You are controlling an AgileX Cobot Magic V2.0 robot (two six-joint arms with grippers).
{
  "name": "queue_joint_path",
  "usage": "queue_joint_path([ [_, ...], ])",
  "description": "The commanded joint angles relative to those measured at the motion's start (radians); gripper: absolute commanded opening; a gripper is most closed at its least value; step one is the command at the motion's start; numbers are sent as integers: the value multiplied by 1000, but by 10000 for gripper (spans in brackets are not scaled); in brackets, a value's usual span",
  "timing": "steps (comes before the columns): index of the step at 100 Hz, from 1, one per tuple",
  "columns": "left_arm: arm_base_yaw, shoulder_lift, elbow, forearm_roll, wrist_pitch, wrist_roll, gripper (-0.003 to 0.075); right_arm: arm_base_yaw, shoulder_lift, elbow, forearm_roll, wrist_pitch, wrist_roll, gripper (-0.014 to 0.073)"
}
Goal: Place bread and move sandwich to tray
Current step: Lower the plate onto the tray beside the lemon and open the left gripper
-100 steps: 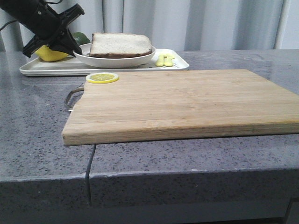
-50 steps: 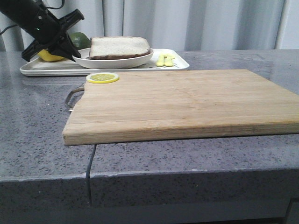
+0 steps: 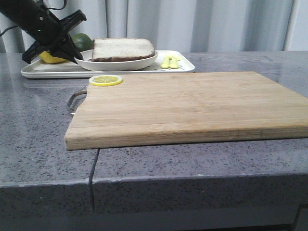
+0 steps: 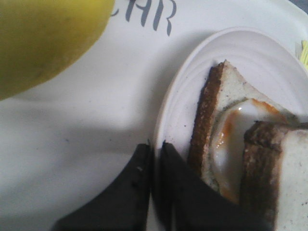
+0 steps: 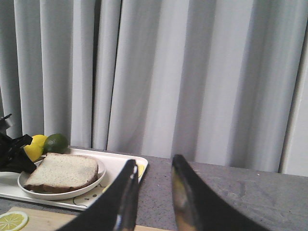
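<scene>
Pinching the rim of the plate, my left gripper [image 4: 155, 159] sits with its two black fingers closed on the thin white edge, one finger outside and one inside, as my left wrist view shows. The sandwich [image 3: 122, 49] lies on that round white plate [image 3: 117, 63]; the top slice of bread [image 5: 61, 170] is pale with a dark brown crust, and under it in the wrist view I see fried egg white with orange streaks between the slices. The plate rests on the tray [image 3: 43, 72], which lies at about eleven o'clock from the wooden cutting board [image 3: 187, 106] in the front view. On the tray, at nine o'clock from the plate, sits a yellow lemon [image 3: 52, 58] with a green lime [image 3: 83, 39] just behind it; small yellow pieces [image 3: 169, 61] lie at three o'clock from the plate. A lemon slice [image 3: 105, 80] rests on the far left corner of the board. The grey stone counter [image 3: 33, 125] carries it all. My right gripper [image 5: 153, 197] hangs in the air with its fingers parted, holding nothing, looking toward the curtain [image 5: 192, 77].
</scene>
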Motion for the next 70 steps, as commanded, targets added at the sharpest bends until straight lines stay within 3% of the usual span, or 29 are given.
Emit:
queue_joint_path([
  [1,5,-69,-37,-37,-22,-5,-15,-5,-1,-26,-22,-20,-9,204],
  [10,5,-69,-37,-35,-18,-5,12,-5,-1,-26,-22,-22,-9,204],
  [41,5,-69,-37,-35,-8,-5,248,-5,-1,-26,-22,-23,-9,204],
  [70,5,-71,-104,2,40,-8,264,-5,-1,-26,-22,-31,-9,204],
])
